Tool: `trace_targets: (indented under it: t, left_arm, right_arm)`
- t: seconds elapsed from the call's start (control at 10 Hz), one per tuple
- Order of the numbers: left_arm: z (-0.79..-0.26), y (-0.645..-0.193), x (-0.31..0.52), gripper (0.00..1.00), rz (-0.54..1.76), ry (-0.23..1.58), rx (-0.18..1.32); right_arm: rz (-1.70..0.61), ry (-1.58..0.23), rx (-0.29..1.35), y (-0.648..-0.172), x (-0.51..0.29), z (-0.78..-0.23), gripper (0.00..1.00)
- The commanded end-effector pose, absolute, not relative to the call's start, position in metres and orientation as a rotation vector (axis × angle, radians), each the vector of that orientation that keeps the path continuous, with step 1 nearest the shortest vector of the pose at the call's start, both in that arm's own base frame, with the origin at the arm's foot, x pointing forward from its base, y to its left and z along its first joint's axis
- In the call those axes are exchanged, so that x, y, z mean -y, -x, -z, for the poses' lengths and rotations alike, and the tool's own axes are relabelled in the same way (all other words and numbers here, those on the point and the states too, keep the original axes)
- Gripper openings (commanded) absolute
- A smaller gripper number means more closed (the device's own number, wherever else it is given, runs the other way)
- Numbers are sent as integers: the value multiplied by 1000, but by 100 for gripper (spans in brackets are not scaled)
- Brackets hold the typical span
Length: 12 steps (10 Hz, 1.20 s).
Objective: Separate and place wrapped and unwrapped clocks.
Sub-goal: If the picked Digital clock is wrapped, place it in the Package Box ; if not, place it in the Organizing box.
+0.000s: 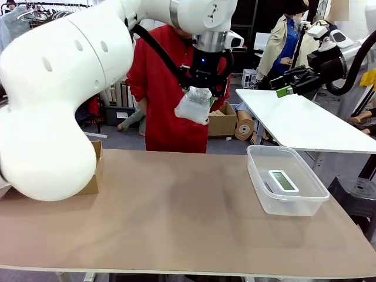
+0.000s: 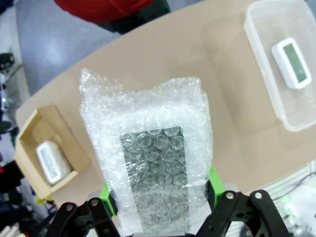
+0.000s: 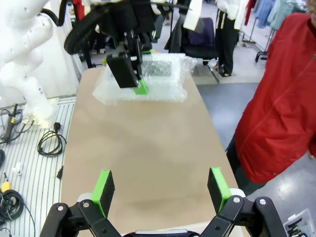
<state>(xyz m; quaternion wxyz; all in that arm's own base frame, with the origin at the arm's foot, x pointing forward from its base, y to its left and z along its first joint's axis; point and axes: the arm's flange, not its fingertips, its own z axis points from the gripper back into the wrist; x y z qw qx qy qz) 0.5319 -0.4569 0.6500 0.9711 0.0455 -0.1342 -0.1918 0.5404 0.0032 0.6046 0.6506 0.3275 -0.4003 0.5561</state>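
Wrapped clock (image 2: pixel 153 168): clamped in the left gripper (image 2: pixel 160 195), held high above the table (image 1: pixel 176 217).
Long axis: runs straight out from the fingers.
Cardboard box (image 2: pixel 34 148): at the table's left edge, holding another wrapped bundle (image 2: pixel 52 160); judged the destination, left of the load.
Unwrapped clock (image 1: pixel 283 181): flat in the clear tub (image 1: pixel 258 188), on the right.
Nearer arm: left.
Right gripper (image 3: pixel 160 187): spread wide, nothing between its fingers.

Below the raised left claw (image 1: pixel 198 94) the table (image 1: pixel 176 217) lies bare; box (image 1: pixel 94 170) and bin (image 1: pixel 286 179) flank it.
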Motion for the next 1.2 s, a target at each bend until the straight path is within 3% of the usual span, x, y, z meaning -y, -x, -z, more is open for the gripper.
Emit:
trace_targets:
  t: [0.0,0.3,0.6,1.1]
  left_arm:
    - [-639,-490,399,0,492,-82,239]
    - [-658,-465,363,0,545,-48,243]
    - [-665,-457,336,0,640,-45,107]
    - [-635,-441,299,0,655,-164,20]
  right_arm:
    - [-1281,-744,917,-539,-3,-606,100]
    - [-1281,-744,917,-539,-3,-606,100]
    - [-1281,-744,917,-539,-3,-606,100]
    - [-1281,-744,917,-539,-3,-606,100]
